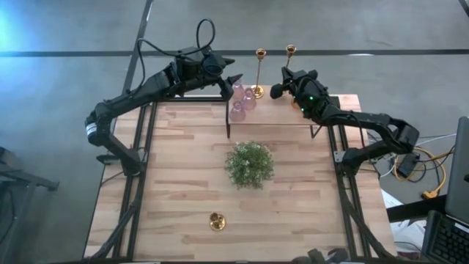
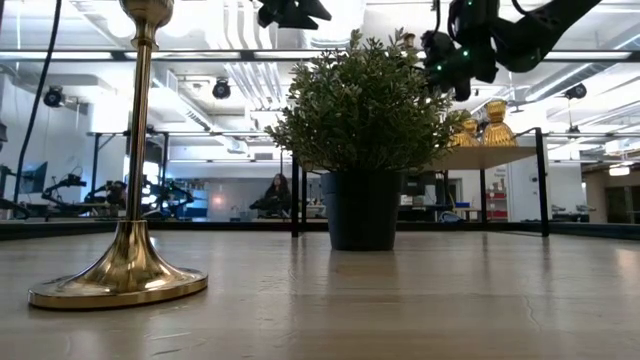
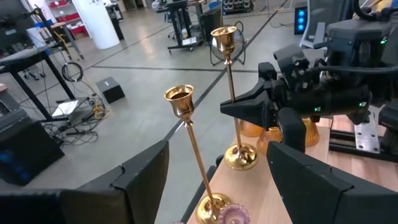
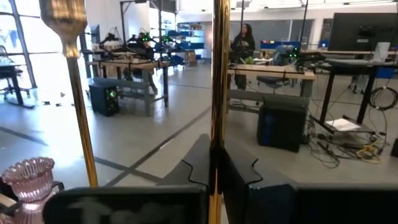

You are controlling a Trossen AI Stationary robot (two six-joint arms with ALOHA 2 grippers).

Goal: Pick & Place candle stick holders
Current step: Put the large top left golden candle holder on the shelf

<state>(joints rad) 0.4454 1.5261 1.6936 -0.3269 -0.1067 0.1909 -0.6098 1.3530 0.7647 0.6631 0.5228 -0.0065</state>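
I have both arms up at the far edge of the table (image 1: 183, 183), over a raised shelf (image 1: 293, 114) there.

Right gripper (image 1: 279, 90): jaws shut on the stem of the right-hand brass candlestick (image 1: 291, 51); my right wrist view shows that stem clamped dead centre between the fingers. The arm reaches in from the right, forearm stretched low along the shelf, wrist pointing left.

Left gripper (image 1: 233, 79): jaws wide, empty, hanging above the pink glass holders (image 1: 242, 101). The arm comes in from the left with elbow bent and wrist angled toward the right. The second brass candlestick (image 1: 259, 73) stands between the two grippers.

Where the rest sits: amber glass holders (image 2: 480, 126) on the shelf behind the right gripper; the third brass candlestick (image 1: 217, 221) stands alone near the front edge of the table, left of centre. The potted plant (image 1: 249, 164) is mid-table.

Risks, as I judge them:
- The held candlestick is tall and thin with a heavy base; a grip on the stem could let it swing or slide down when lifted.
- The grippers are close together. Any sideways carry could clip the free brass candlestick and topple it off the far edge.
- The pink glass sits just under the left gripper; a careless descent would knock it.
- A low carry toward the front could brush the plant.
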